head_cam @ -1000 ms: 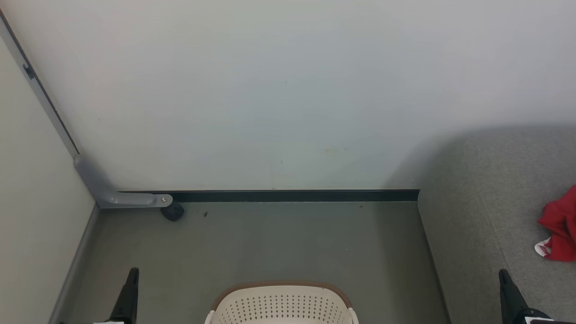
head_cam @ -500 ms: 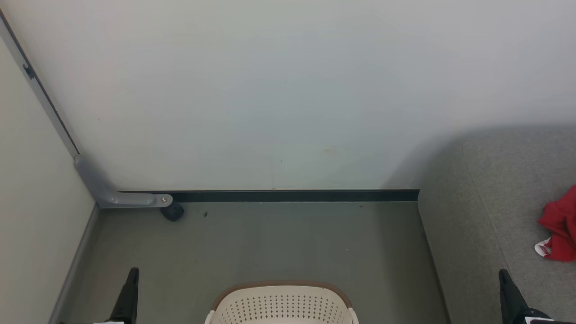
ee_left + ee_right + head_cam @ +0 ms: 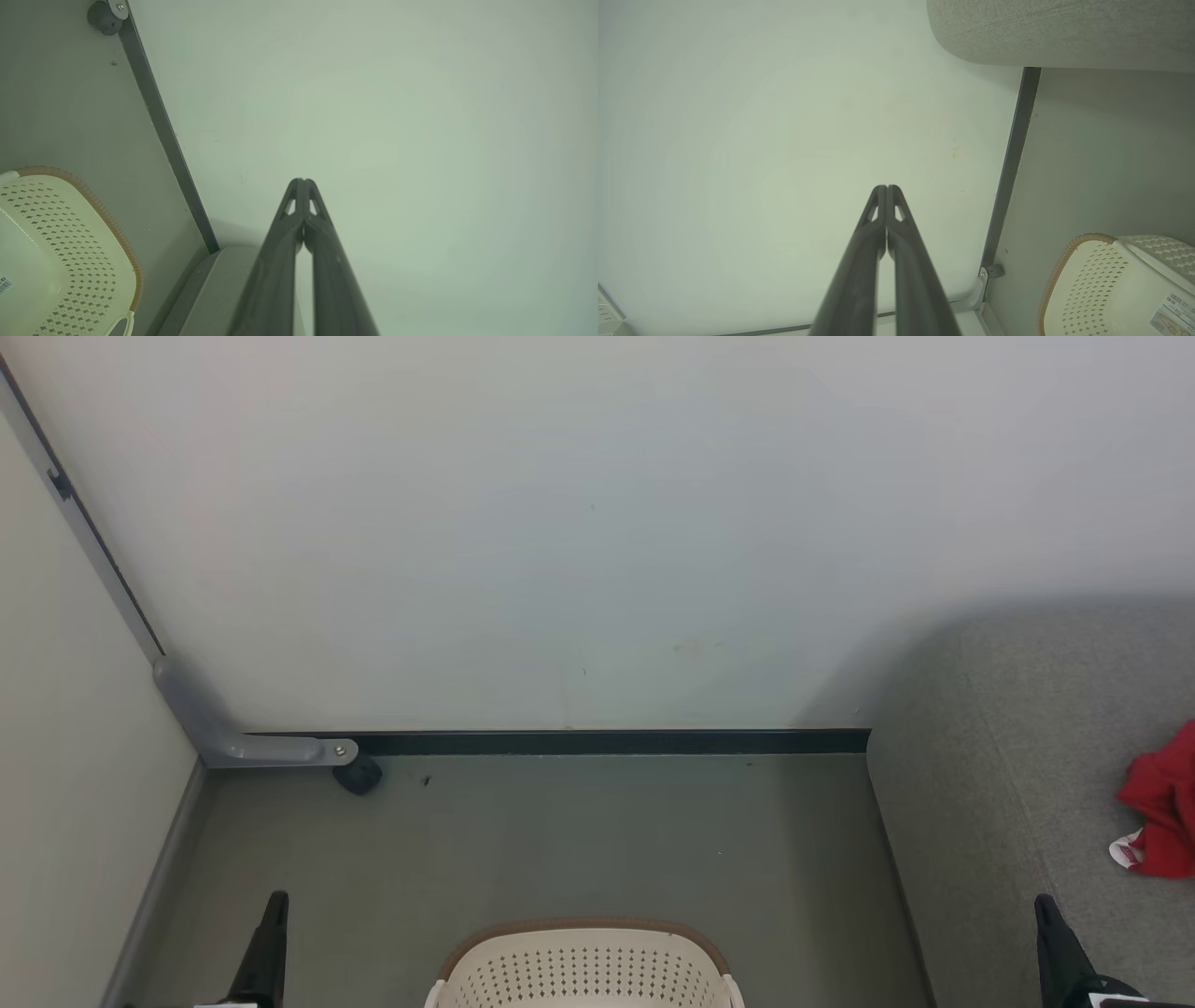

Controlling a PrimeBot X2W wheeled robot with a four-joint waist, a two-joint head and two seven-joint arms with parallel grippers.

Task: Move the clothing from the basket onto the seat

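Clothing (image 3: 1162,807) heaped on seat (image 3: 1008,756), basket (image 3: 583,971) on floor (image 3: 560,840), left gripper (image 3: 302,182) and right gripper (image 3: 887,187) both pinched together

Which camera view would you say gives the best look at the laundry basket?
The left wrist view: the basket shows its brown rim, holed wall, a handle and part of its bottom. The right wrist view catches a smaller corner with a label; the head view, its far wall and rim.
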